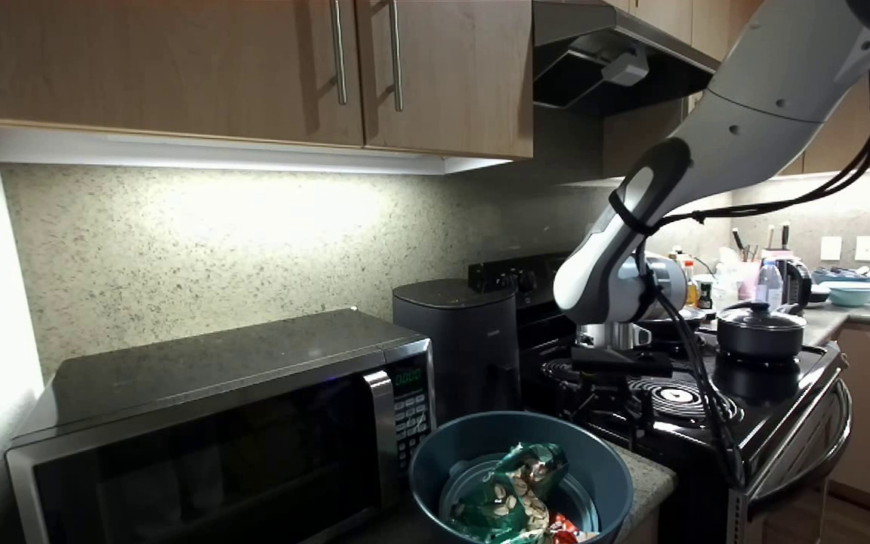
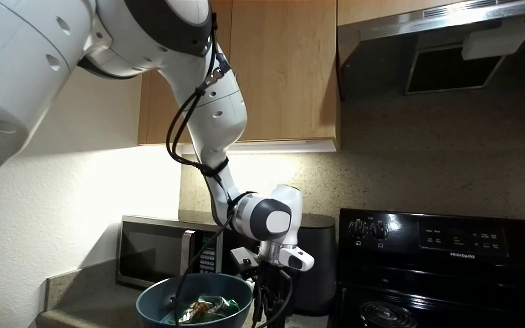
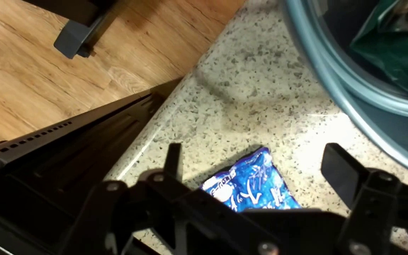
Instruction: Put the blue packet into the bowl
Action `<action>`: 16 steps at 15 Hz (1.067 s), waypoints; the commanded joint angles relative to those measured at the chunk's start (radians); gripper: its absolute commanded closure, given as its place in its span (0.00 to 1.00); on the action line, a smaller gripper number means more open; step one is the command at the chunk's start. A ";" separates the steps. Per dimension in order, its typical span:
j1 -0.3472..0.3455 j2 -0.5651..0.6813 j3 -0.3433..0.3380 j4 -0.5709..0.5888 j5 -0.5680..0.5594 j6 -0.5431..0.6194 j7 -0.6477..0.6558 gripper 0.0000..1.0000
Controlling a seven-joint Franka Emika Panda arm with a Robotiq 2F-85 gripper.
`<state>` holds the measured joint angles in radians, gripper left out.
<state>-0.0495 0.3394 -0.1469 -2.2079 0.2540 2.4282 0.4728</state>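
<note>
The blue packet (image 3: 257, 186) lies on the speckled counter in the wrist view; its lower part is hidden behind my gripper's body. It does not show in the exterior views. My gripper (image 3: 253, 156) is open and empty, pointing down, with one finger on each side of the packet and apart from it. The gripper also shows in both exterior views (image 1: 607, 423) (image 2: 269, 300), beside the bowl. The dark teal bowl (image 1: 429, 453) stands on the counter in front of the microwave (image 2: 153, 303); its rim shows at the wrist view's right (image 3: 344, 102).
Green packets (image 1: 488, 506) and a red one (image 1: 562, 523) lie in the bowl. The microwave (image 1: 216, 400) and a dark grey appliance (image 1: 454, 347) stand behind. The stove (image 1: 677, 438) adjoins the counter's end. The counter edge (image 3: 147, 141) drops to the floor. A cable hangs along the arm.
</note>
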 commanded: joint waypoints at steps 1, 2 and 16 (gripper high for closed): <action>-0.014 -0.009 0.025 0.011 0.031 -0.026 -0.028 0.00; -0.015 -0.009 0.028 0.014 0.033 -0.031 -0.030 0.00; -0.006 0.015 -0.008 0.018 0.022 0.091 0.046 0.00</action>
<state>-0.0498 0.3428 -0.1399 -2.1850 0.2678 2.4268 0.4818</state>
